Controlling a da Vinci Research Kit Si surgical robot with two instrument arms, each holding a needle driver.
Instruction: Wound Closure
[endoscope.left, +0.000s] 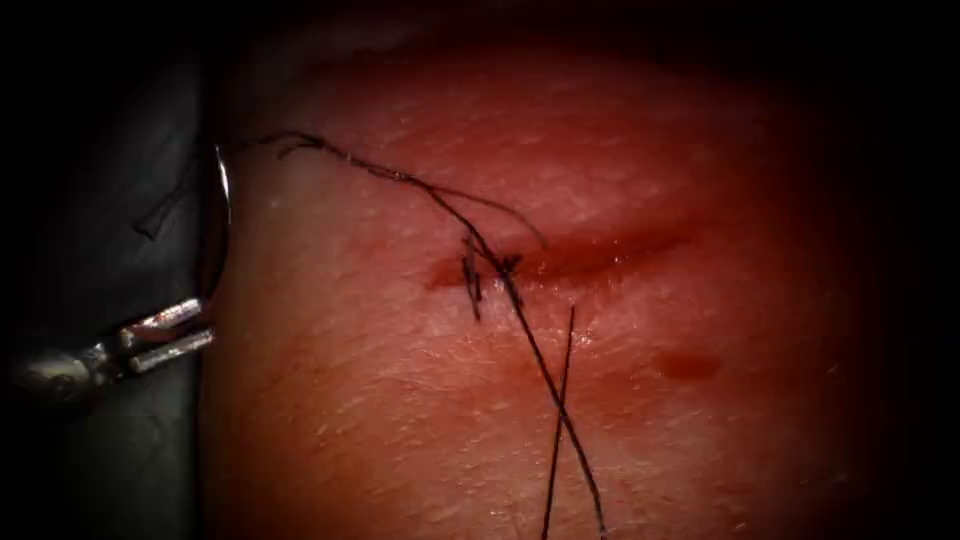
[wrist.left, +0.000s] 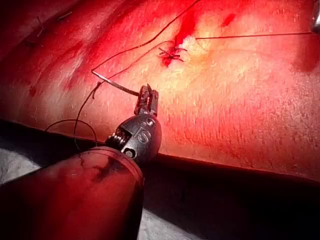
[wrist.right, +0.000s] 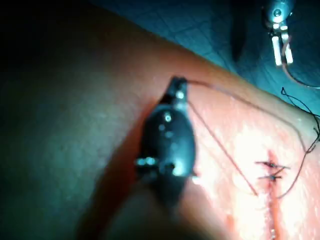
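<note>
Both tools grip: left tool (endoscope.left: 185, 335) clamps the needle (endoscope.left: 222, 215) near one end, off the tissue (endoscope.left: 700, 450) – stiff, slippery steel; right tool (wrist.right: 178, 90) pinches limp thread (endoscope.left: 540, 360).

Needle (endoscope.left: 222, 205) left of cut (endoscope.left: 570, 258); thread (endoscope.left: 520, 300) across cut

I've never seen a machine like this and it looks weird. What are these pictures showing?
It is a practice robot sewing a cut in pork belly, not a person. One picture looks down from above; two come from cameras riding on each arm. The tissue has a cut with dark knots. The left end effector is shut on the curved needle near one end, off the tissue's left edge. The right end effector is shut on the thread, which trails from the cut.
</note>
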